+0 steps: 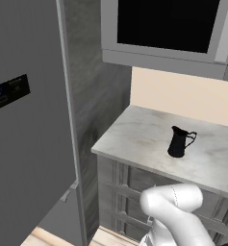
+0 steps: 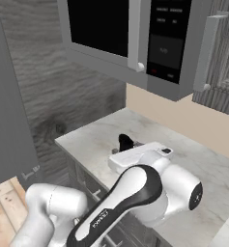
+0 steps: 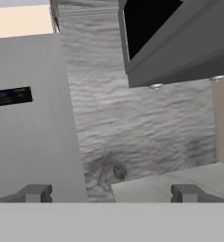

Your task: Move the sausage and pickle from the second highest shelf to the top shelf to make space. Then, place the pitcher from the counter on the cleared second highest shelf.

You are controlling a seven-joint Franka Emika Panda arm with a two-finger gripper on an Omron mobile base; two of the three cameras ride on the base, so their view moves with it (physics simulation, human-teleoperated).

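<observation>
Hand (image 3: 111, 193) w/ fingers spread wide, empty, at bottom of hand view, facing wood panel. Left base view: pitcher (image 1: 179, 142) upright on bench (image 1: 139, 139), centre-right. Right base view: arm hides most of it. Risk: door looks shut, shelves unreachable.

L base cam: behind arm on its left, looks fwd/down at fridge door (image 1: 24, 144), counter (image 1: 144, 139), pitcher (image 1: 178, 142); R base cam: behind on right, nearer, arm in foreground, same counter (image 2: 96, 137) and pitcher (image 2: 125, 142), microwave (image 2: 135, 38) above; hand cam: low, close, looks along gripper (image 3: 111, 194) at wood panel (image 3: 142, 132) ahead, fridge door left, counter corner beyond right tip.
</observation>
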